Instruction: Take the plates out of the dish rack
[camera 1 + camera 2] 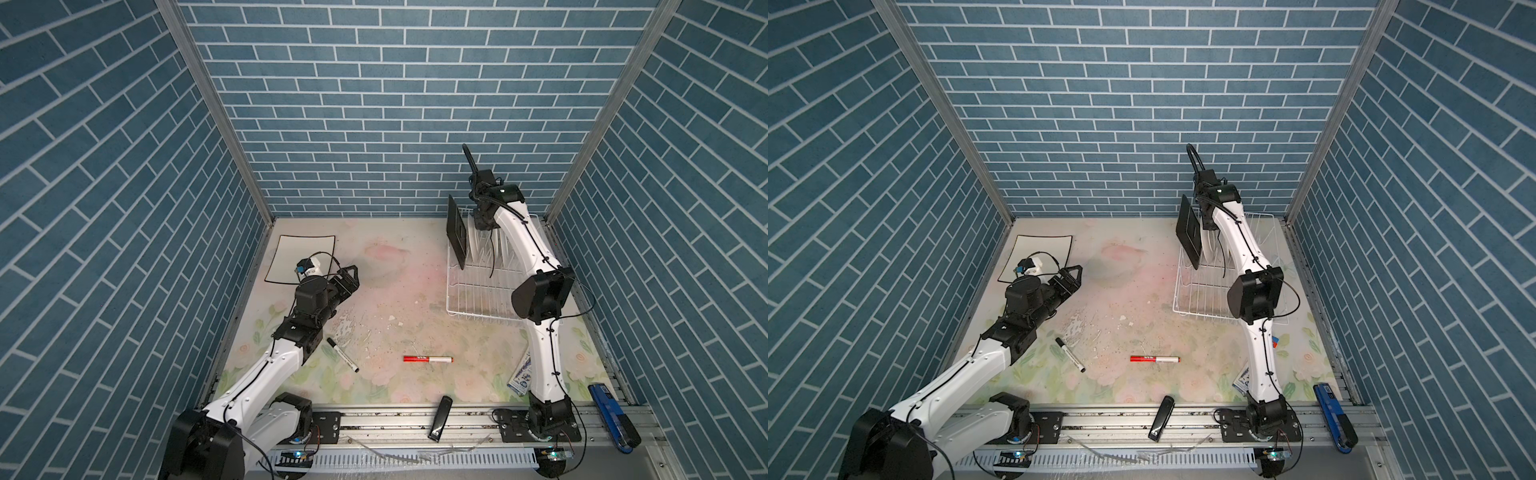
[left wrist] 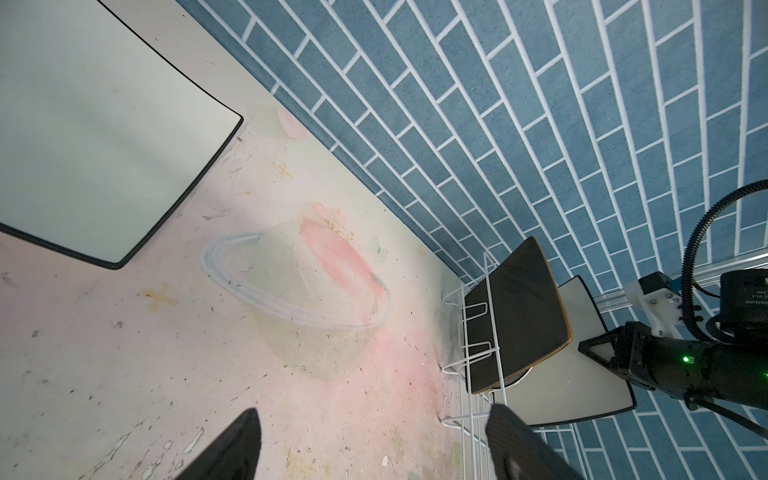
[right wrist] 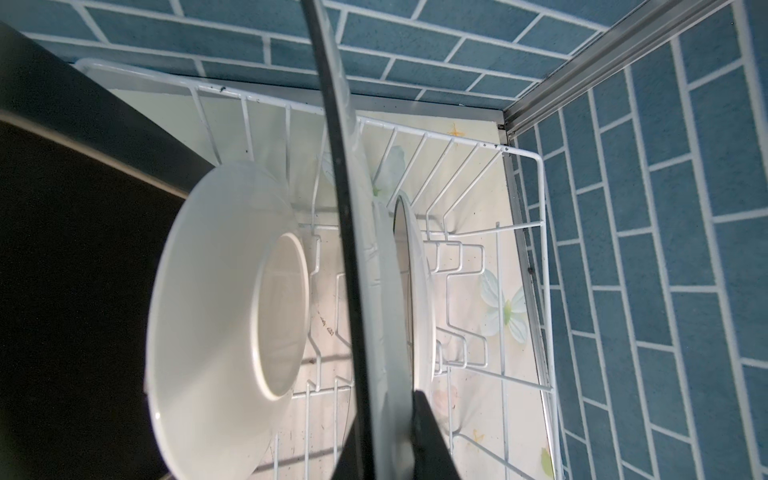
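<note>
Black-rimmed white plate, white rack

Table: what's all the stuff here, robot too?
dish rack: one, white, back right.
black plate: one, black, rack's left end.
round dish: one, white, beside black plate.
gripped square plate: one, white, black-rimmed, in rack.
round plate: one, white, dark-rimmed, in rack.
flat square plate: one, white, black-rimmed, back left.
markers: two, red and black-capped, toward the front.
gadget: one, black, front rail.
tool: one, blue, front rail.
packet: one, white-blue, front right.
left gripper: one, black, open, empty.
right gripper: one, black, shut on gripped square plate.
</note>
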Robot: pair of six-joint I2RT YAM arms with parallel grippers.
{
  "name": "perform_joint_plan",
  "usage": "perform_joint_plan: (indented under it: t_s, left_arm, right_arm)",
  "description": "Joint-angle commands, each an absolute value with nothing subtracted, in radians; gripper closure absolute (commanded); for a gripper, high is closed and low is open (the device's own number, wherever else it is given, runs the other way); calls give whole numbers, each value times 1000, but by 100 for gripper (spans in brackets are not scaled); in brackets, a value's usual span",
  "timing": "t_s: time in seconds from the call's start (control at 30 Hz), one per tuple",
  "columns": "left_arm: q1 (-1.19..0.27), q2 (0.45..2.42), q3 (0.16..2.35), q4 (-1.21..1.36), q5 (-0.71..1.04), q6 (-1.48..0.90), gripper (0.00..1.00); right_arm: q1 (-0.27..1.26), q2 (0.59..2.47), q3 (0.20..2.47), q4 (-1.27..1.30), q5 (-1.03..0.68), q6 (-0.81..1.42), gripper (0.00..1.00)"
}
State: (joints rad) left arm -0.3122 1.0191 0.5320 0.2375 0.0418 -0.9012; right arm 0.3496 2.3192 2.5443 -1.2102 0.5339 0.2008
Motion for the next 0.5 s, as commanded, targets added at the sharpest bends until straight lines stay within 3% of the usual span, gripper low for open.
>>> perform_joint_plan:
  t_s: [0.0, 0.47]
  left_arm:
    - [-318, 1003, 517, 219, 38, -887, 13]
    - [-318, 1003, 510, 222, 33, -887, 13]
  right_arm:
    - [360, 2241, 2586, -1179, 612, 167, 100]
    - [368, 2207, 2585, -1161, 637, 156, 100]
